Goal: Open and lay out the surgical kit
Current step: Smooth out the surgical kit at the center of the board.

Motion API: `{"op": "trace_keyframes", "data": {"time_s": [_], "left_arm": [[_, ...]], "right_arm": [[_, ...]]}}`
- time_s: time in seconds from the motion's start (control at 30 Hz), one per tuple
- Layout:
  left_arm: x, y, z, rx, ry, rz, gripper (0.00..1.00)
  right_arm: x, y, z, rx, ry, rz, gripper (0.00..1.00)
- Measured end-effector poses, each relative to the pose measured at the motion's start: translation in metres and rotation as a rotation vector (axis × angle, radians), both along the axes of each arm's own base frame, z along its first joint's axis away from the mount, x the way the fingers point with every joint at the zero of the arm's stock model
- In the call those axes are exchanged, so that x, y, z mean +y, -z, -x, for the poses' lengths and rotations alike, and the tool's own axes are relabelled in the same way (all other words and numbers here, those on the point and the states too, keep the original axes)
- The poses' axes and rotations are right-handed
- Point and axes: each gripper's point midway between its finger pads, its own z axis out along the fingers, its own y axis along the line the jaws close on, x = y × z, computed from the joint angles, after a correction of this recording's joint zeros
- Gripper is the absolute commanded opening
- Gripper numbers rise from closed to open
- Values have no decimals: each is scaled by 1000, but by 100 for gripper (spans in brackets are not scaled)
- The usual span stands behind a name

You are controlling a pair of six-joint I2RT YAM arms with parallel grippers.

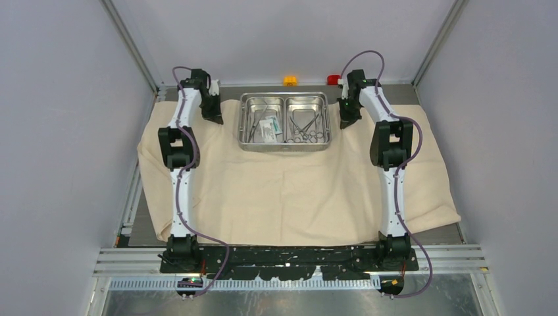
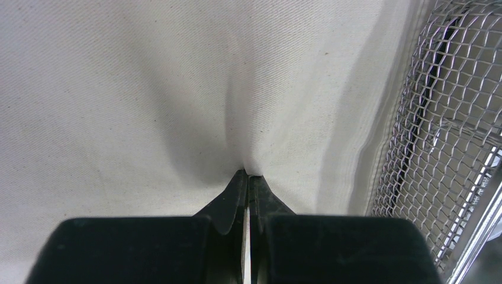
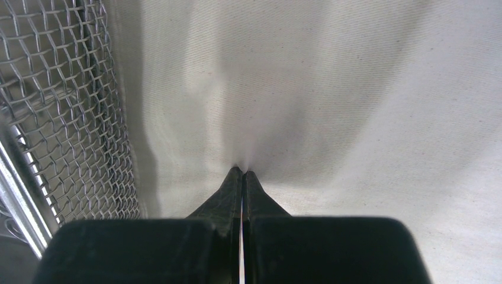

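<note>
Your left gripper (image 2: 247, 175) and right gripper (image 3: 243, 172) each had fingers pressed together, pinching a pucker of cloth (image 1: 296, 191). The tray (image 1: 284, 147) sat between them at upper centre on the cloth, holding clamps (image 1: 308, 128). An orange block (image 1: 290, 80) and a red block (image 1: 333, 79) lay just behind it.

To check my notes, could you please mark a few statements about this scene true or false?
The big beige cloth lies spread under the shiny two-compartment steel tray. True.
The slim ring-handled steel clamps lie in the tray's left compartment. False: the right one.
The left gripper hangs open above the cloth. False: it is shut, pinching the cloth.
The small white and teal packets lie inside the tray. True.
The right gripper is shut on the cloth. True.
</note>
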Motion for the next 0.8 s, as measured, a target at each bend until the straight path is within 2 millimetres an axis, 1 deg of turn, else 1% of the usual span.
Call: {"op": "trace_keyframes", "data": {"time_s": [0.47, 0.8], "left_arm": [[1, 1, -5, -18, 0, -3, 0], [1, 0, -5, -32, 5, -7, 0]], "right_arm": [[1, -1, -9, -6, 0, -1, 0], [0, 1, -9, -5, -12, 3, 0]]}}
